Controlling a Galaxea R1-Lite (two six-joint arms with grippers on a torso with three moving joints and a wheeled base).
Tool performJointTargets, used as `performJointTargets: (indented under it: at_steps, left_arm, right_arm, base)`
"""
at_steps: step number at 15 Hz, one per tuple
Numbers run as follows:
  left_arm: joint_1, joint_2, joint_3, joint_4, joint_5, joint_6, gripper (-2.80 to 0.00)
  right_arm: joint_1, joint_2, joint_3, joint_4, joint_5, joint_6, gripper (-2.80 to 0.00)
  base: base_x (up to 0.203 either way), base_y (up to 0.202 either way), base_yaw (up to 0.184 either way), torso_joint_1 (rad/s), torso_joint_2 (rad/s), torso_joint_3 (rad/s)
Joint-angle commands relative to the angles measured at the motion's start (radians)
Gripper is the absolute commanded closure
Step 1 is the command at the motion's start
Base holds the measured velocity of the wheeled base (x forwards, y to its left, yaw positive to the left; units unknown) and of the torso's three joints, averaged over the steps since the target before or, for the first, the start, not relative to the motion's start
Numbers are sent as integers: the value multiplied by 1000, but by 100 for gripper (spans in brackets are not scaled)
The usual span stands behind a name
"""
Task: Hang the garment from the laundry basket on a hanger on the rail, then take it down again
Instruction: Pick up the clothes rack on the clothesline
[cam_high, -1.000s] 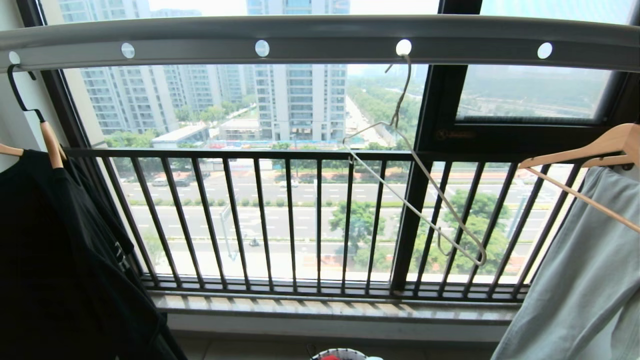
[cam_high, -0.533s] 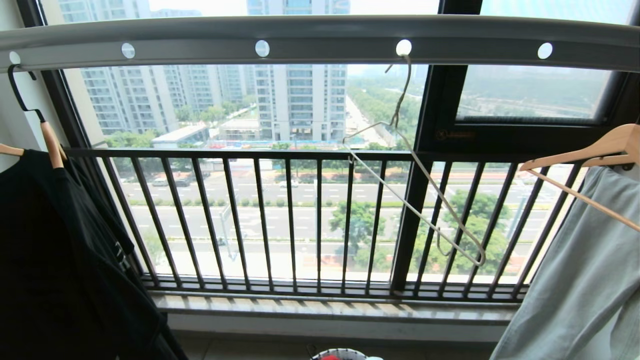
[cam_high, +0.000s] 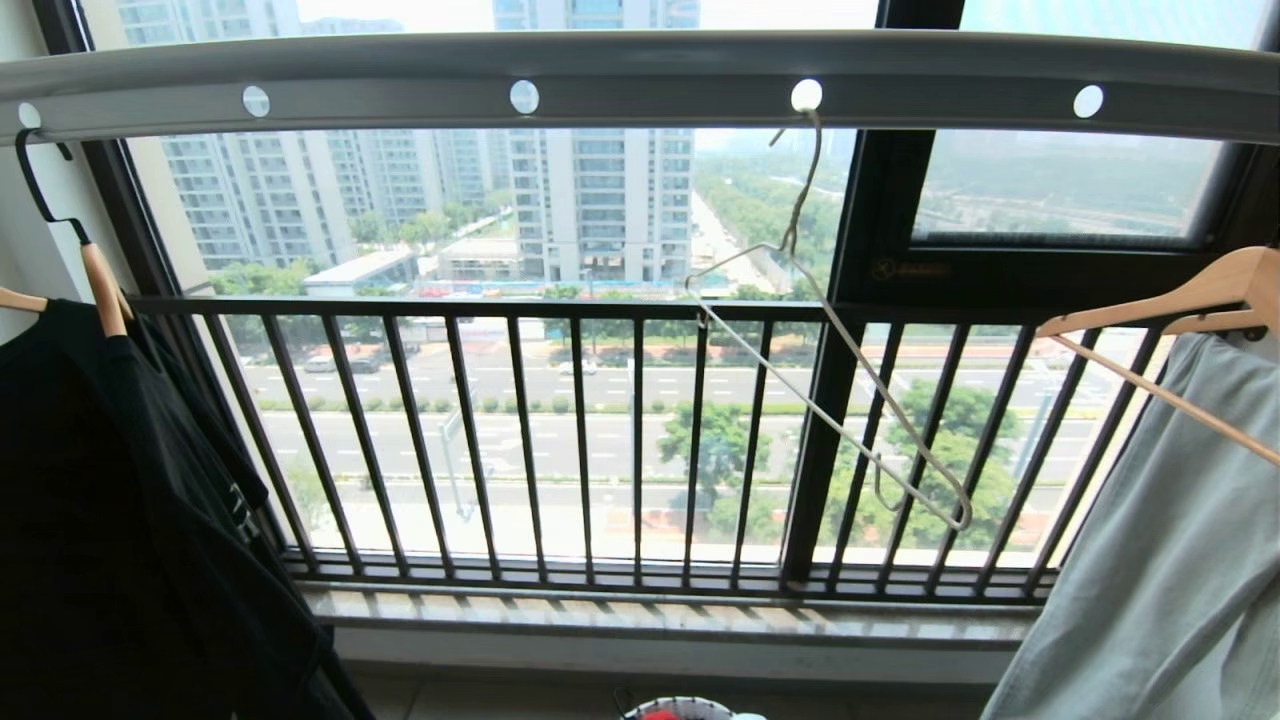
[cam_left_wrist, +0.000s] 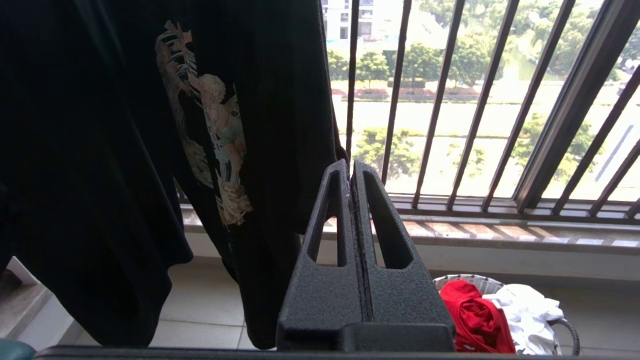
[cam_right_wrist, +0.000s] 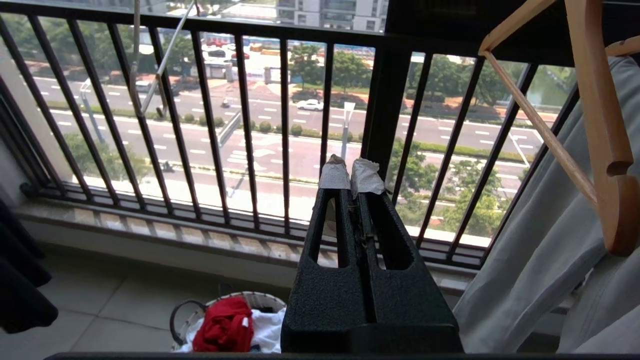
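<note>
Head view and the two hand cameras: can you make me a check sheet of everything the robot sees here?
Surface: tiled floor below the window sill.
Job's things: red garment crumpled in the laundry basket; wire hanger empty, hooked on the rail.
Clutter: black shirt and pale grey-green garment on wooden hangers; white cloth in the basket.
Grippers: left gripper and right gripper, fingers shut, empty.
Cables: nothing seen.
Surroundings: barred window railing, street outside.

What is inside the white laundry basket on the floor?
The laundry basket holds the crumpled red garment beside a white cloth. Whatever lies beneath them is covered.
</note>
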Motion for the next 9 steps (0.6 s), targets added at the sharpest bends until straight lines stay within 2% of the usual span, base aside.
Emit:
performJointTargets:
  at_steps: [1,2,5,7,9]
  left_arm:
    - [1,1,0,0,0,0,0]
    - [0,1,0,0,0,0,0]
    - [1,1,0,0,0,0,0]
    - [1,1,1,0,0,0,0]
    - [0,1,0,0,0,0,0]
  right_arm:
    - [0,220,-166,21,38,2,0]
    - [0,272,-246,49,80,9,0]
    - [3,432,-454,174,306,46,0]
    - [20,550,-547,218,361,54,0]
    - [53,665,-652,237,375,57,0]
  base:
    - [0,0,0,0,0,0]
    - [0,0,0,0,0,0]
    - [0,0,0,0,0,0]
    - [0,0,0,0,0,0]
    - [0,0,0,0,0,0]
